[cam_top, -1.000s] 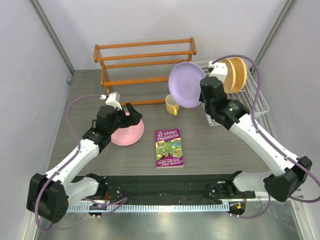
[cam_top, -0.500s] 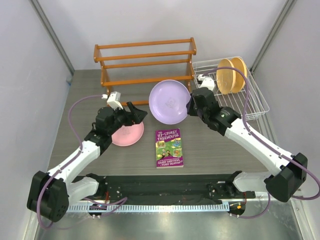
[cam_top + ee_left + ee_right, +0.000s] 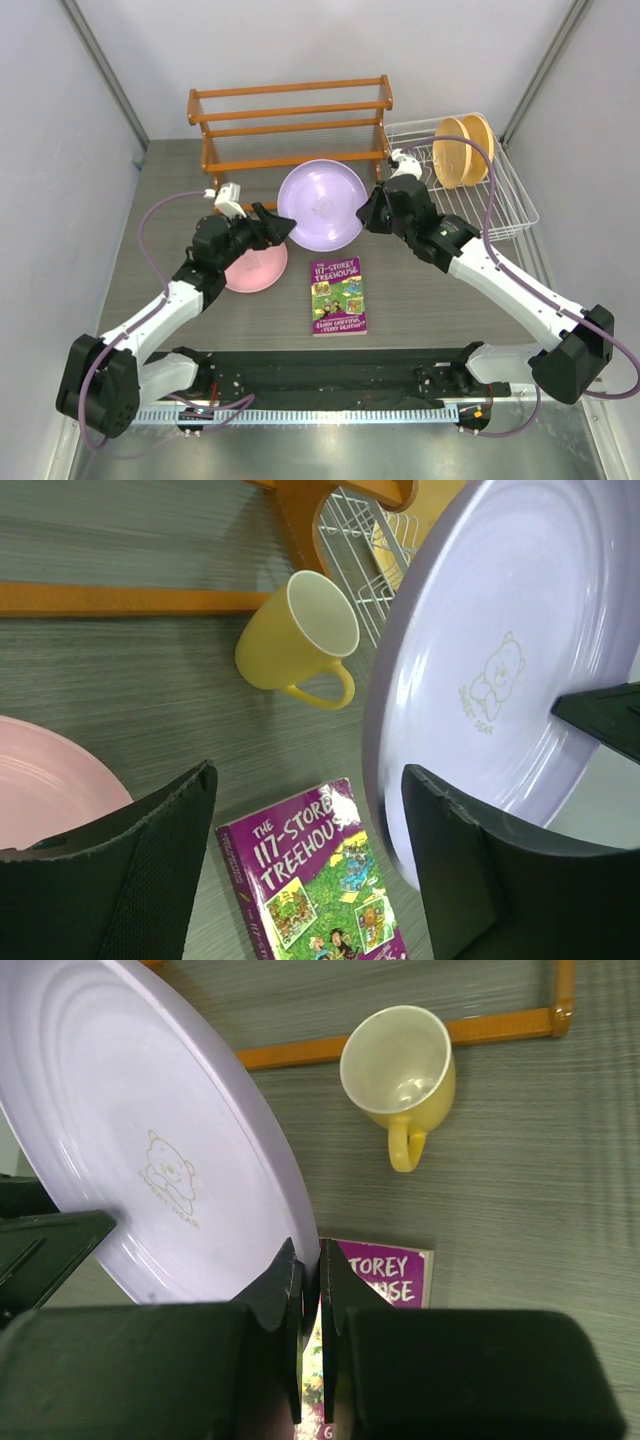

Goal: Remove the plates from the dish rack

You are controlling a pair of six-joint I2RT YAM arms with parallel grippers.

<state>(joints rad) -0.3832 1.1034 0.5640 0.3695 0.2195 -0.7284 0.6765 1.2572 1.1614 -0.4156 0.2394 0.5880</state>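
the book point(image 3: 339, 295) carries the only clear print. in the left wrist view its purple cover reads "the 117-storey treehouse", with "the" small at the top, "117-storey" in white and "treehouse" in yellow. from above, the same title fills the upper half of the cover, and two lines at its foot look like "andy griffiths" and "terry denton", though they are small. in the right wrist view only "torey" and "se" of the title show. the plate point(image 3: 500, 670) bears a faint drawn bear with two short words curved beneath it, too small to read.
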